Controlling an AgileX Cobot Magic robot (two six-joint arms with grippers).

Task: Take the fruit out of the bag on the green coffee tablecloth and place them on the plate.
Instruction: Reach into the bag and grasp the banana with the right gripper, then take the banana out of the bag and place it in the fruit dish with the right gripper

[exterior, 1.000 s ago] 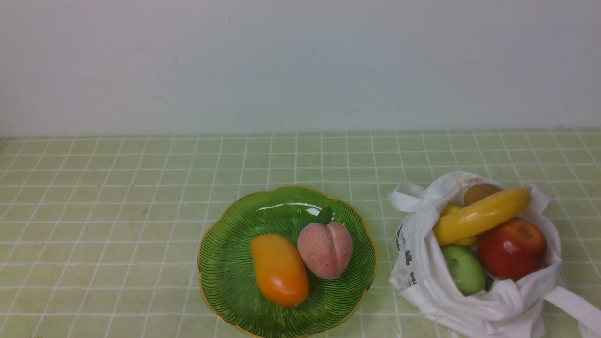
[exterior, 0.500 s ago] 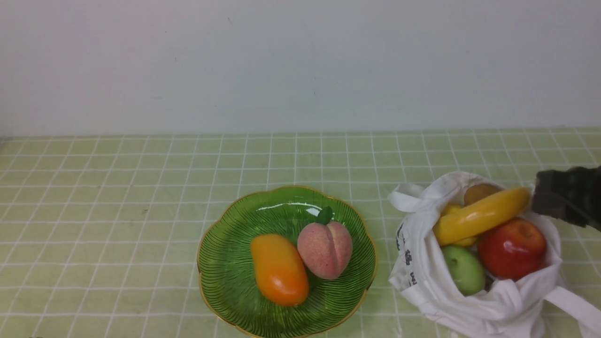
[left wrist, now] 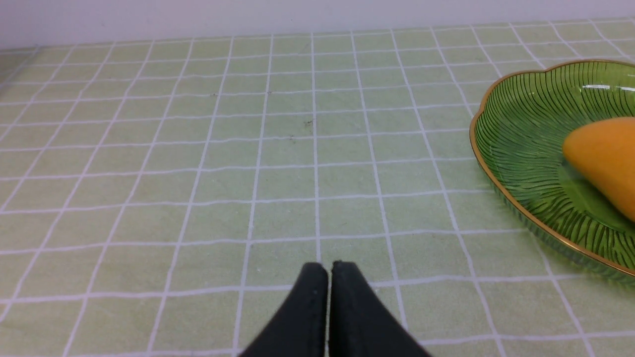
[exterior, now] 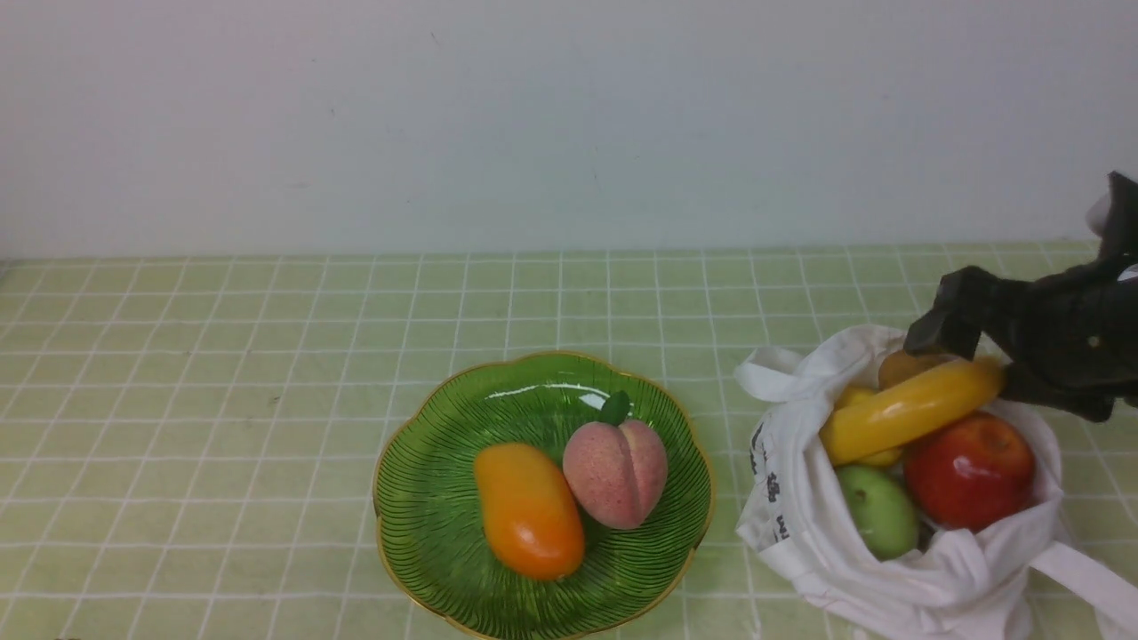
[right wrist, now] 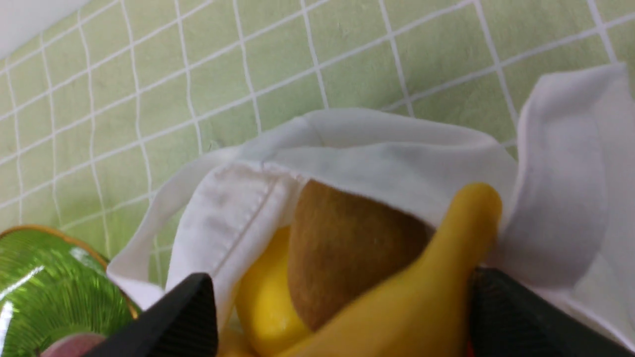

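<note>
Left wrist view shows the left pincer [left wrist: 327, 282] low over the green coffee tablecloth [left wrist: 198, 148], its two black fingers pressed together with nothing between them, well apart from the plate [left wrist: 521, 148]. In the front view the plate sits at 6 o'clock on the tabletop and already carries two fruits that touch: an orange oval fruit [exterior: 529, 511], and a pink peach [exterior: 615, 471] with a green leaf at 2 o'clock from it. The bag [exterior: 800, 533] lies just beside the plate at its 3 o'clock, mouth open toward the camera. Nearest in the bag's mouth are a small green fruit [exterior: 878, 509] at 7 o'clock and a red apple [exterior: 969, 469] at 4 o'clock. Behind them the banana [exterior: 907, 409] lies slanted across the opening from 9 toward 2 o'clock, resting over a lemon [exterior: 855, 396], with a brown kiwi [exterior: 907, 364] farthest back at 12 o'clock. The right pincer [exterior: 973, 364] reaches in from 3 o'clock of the view; its fingers stand wide apart, one on each side of the banana's far tip, and it grips nothing.
</note>
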